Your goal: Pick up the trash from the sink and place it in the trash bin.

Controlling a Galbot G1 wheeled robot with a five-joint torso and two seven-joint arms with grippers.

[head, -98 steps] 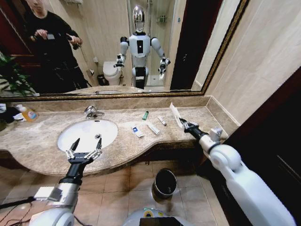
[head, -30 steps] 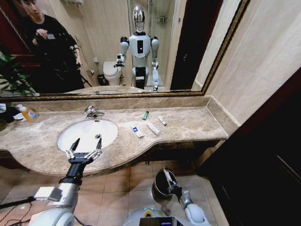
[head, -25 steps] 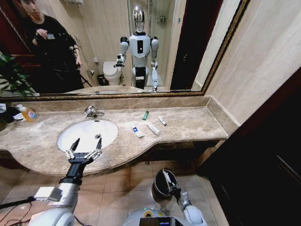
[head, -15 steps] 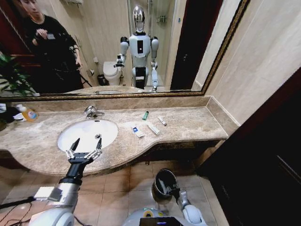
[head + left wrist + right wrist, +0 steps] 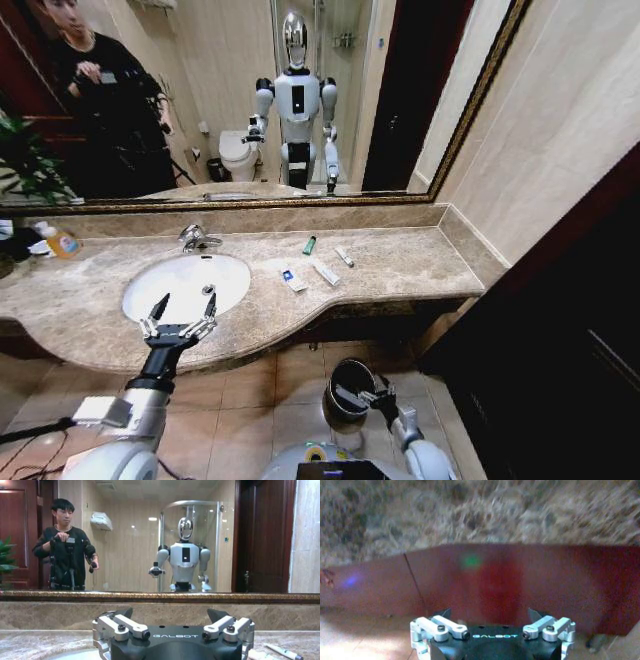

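— Where is the trash [image 5: 294, 280] seen?
— Strewn on the worktop [image 5: 400, 262] beside the sink [image 5: 186, 284].
— And each pincer?
— Right pincer [image 5: 379, 397] is spread empty beside the trash bin [image 5: 351, 389]; left pincer [image 5: 180, 316] is held wide over the sink.

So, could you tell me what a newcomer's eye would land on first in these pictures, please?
Probably the big mirror behind the counter, reflecting the robot itself. Next, the white sink set in brown marble, with the left claw hovering open at its front rim, and a few small pieces of trash lying on the counter to its right. Down on the tiled floor, the black trash bin stands with the right claw open beside its rim.
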